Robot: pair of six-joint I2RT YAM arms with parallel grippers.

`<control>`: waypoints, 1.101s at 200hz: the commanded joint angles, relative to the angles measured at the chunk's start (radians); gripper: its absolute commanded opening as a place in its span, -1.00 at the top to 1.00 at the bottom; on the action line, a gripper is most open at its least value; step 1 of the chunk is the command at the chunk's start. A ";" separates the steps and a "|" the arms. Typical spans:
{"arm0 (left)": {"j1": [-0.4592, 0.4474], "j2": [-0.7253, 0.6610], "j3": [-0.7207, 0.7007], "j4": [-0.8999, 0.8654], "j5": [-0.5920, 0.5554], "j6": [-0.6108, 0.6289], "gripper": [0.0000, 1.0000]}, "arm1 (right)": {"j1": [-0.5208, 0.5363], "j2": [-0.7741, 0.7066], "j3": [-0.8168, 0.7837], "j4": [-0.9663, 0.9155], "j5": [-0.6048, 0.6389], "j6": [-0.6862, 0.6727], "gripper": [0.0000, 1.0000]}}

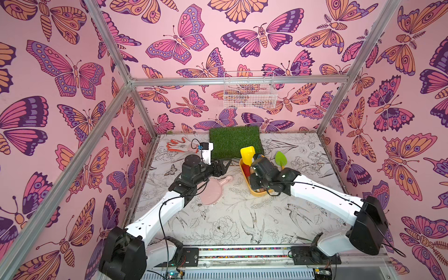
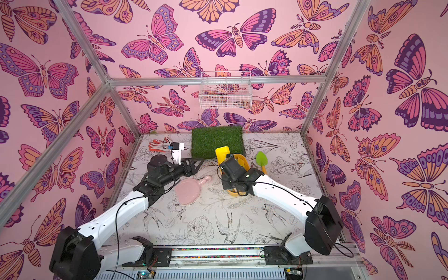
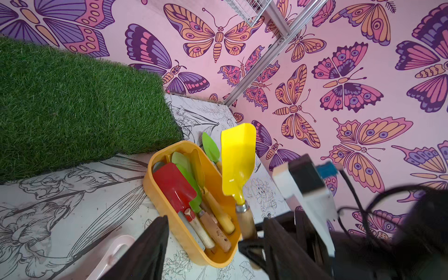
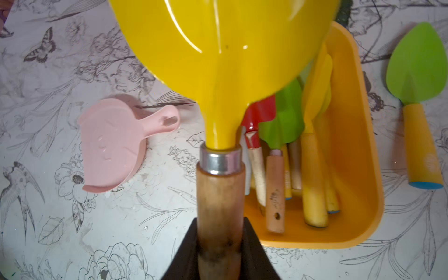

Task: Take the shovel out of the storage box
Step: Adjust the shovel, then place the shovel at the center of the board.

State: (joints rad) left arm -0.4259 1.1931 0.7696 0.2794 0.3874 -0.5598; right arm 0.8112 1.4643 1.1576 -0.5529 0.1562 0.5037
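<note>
Mounting rail (image 1: pixel 242 253); floral-print tabletop (image 1: pixel 230 218) bearing storage box (image 4: pixel 363 157); grass mat (image 1: pixel 235 140); butterfly walls (image 1: pixel 184 114).

The storage box (image 1: pixel 257 193) lies on the desk (image 1: pixel 242 218) and holds hand tools (image 3: pixel 174 186). The shovel (image 1: pixel 247 155) is over the box's left side, in the right end effector (image 4: pixel 220 226). The dustpan (image 1: pixel 213 191) lies left of the box, a trowel (image 1: pixel 281 158) right of it, the grass mat (image 1: pixel 235 141) behind it, a glove (image 1: pixel 178 145) far left. A wire basket (image 1: pixel 249 94) hangs on the back wall (image 1: pixel 169 109).
</note>
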 commanded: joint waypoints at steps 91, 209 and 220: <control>-0.100 0.000 -0.024 -0.129 -0.107 0.189 -0.35 | -0.655 0.200 0.065 -0.147 -0.214 -0.269 0.88; -0.105 0.038 -0.003 -0.157 -0.072 0.179 -0.32 | -0.791 0.612 0.404 -0.271 -0.337 -0.369 0.84; -0.105 0.044 -0.002 -0.159 -0.073 0.179 -0.33 | -0.791 0.630 0.410 -0.265 -0.338 -0.363 0.84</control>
State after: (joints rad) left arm -0.5243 1.2175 0.7456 0.1394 0.2985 -0.3996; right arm 0.0212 2.0590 1.5307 -0.7837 -0.1631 0.1509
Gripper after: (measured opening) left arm 0.662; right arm 0.275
